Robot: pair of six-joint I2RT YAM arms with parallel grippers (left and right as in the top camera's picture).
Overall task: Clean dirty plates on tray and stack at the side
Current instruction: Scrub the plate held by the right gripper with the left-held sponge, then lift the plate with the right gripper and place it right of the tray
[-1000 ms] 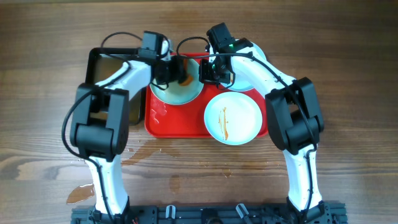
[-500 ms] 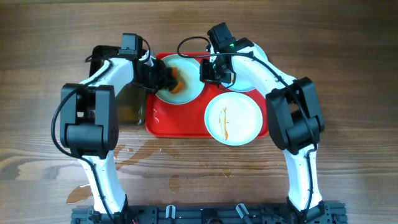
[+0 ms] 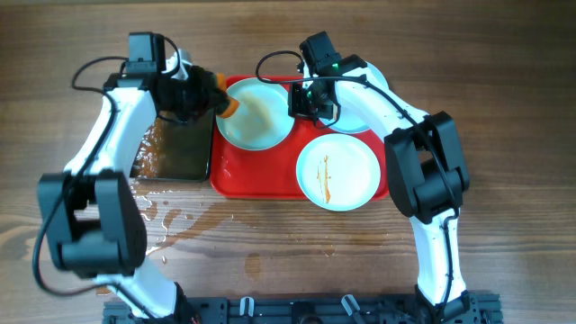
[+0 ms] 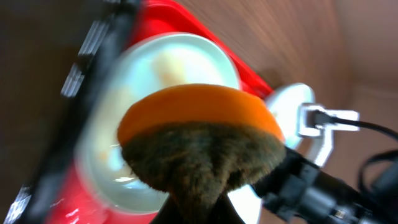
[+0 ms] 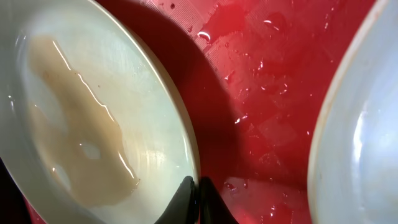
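Left arm swung off the plate, out over the pan [image 3: 175, 148]. Risks: the counter [image 3: 504, 72], already wet by the pan, gets more drips. The rear-left plate [image 3: 256, 117] holds murky water and the right gripper [image 3: 303, 101] only pinches its thin wet rim, so it could slip or spill. Left gripper [image 3: 209, 97] is clamped on the sponge [image 4: 199, 134]. Tray [image 3: 261, 180] long axis runs left-right. Its three plates are round, face up, no axis.
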